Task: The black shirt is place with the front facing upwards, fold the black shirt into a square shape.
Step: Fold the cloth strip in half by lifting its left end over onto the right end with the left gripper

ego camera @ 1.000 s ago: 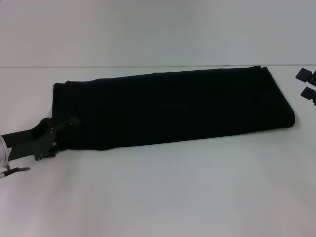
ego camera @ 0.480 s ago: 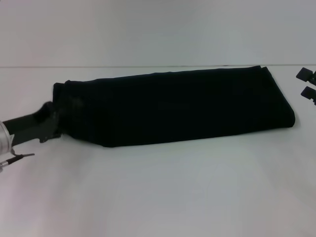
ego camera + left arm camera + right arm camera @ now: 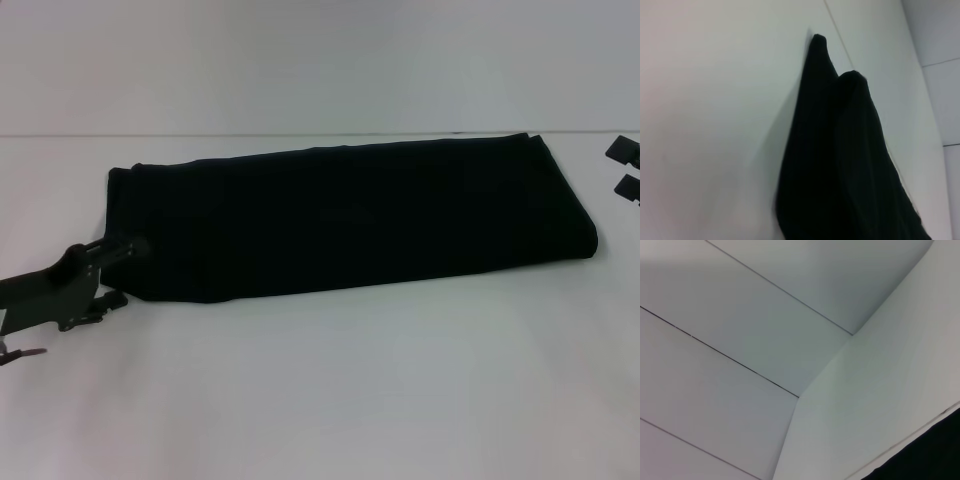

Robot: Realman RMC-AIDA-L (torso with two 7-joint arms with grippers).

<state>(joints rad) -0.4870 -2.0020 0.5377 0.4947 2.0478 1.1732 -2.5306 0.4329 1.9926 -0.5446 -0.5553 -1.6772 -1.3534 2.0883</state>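
Observation:
The black shirt (image 3: 350, 220) lies folded into a long strip across the table, running from near left to far right, with no print showing. My left gripper (image 3: 125, 271) is at the strip's near-left corner and is open. One finger (image 3: 135, 245) rests over the cloth and the other (image 3: 113, 298) sits beside the edge on the table. The left wrist view shows the black shirt (image 3: 840, 165) close up as a humped fold. My right gripper (image 3: 627, 168) stands open at the right edge of the head view, apart from the shirt's far end.
The white table (image 3: 330, 390) stretches bare in front of the strip. Its back edge (image 3: 300, 134) meets a pale wall. The right wrist view shows panelled wall (image 3: 740, 340) and a dark corner of cloth (image 3: 935, 455).
My left gripper swung up along the shirt's left end, then came back down to the near-left corner. That corner drew in and now lies flat again. The right gripper stayed where it was.

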